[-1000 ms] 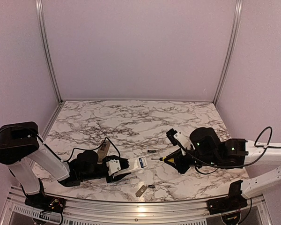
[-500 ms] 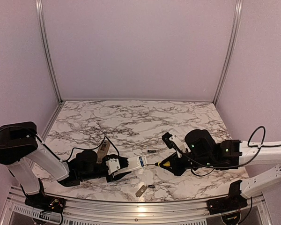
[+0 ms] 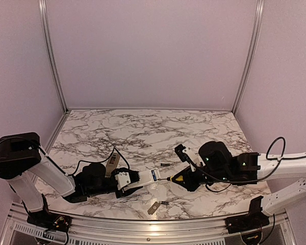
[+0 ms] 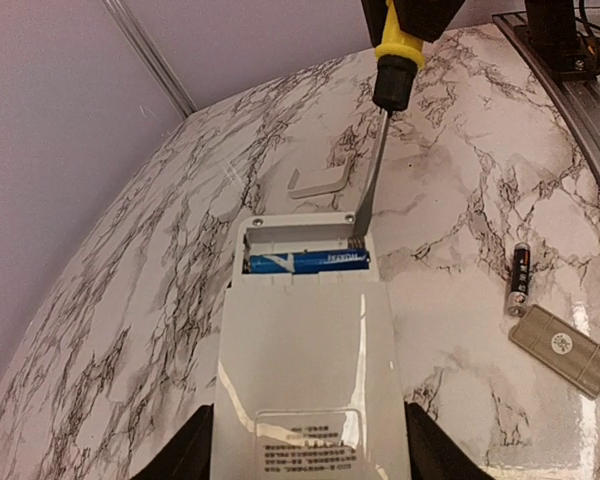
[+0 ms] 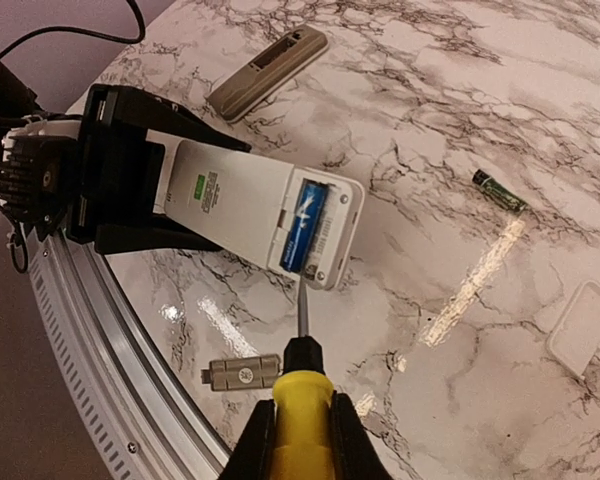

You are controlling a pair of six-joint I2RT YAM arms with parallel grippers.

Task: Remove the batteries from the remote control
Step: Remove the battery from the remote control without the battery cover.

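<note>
A marble-patterned table is enclosed by plain lilac walls. Near its front edge a white remote is held back upward by the left gripper, whose fingers are clamped against the remote's two long sides. The battery bay at the remote's free end is uncovered, and a blue battery is seen lying crosswise in it. Two more are out on the table. One dark battery lies near the remote on the side toward the front rail, just beside a small tan USB flash drive. The other dark battery lies apart from the remote on its opposite side. A yellow-handled screwdriver is held by the right gripper, whose fingers are closed tight on the handle. The blade tip is set at a corner of the remote's bay, at one end of the blue battery. Whether it is touching cannot be told.

The step in hand is judged to be the prying out of the last battery, with two of three apparently unloaded. For the next move, the tip needs to be worked under the battery's end and levered up gently while the remote is kept steady. Care is called for so that the blade is not allowed to slip off the bay's edge and the battery is not flicked away from the remote.
</note>
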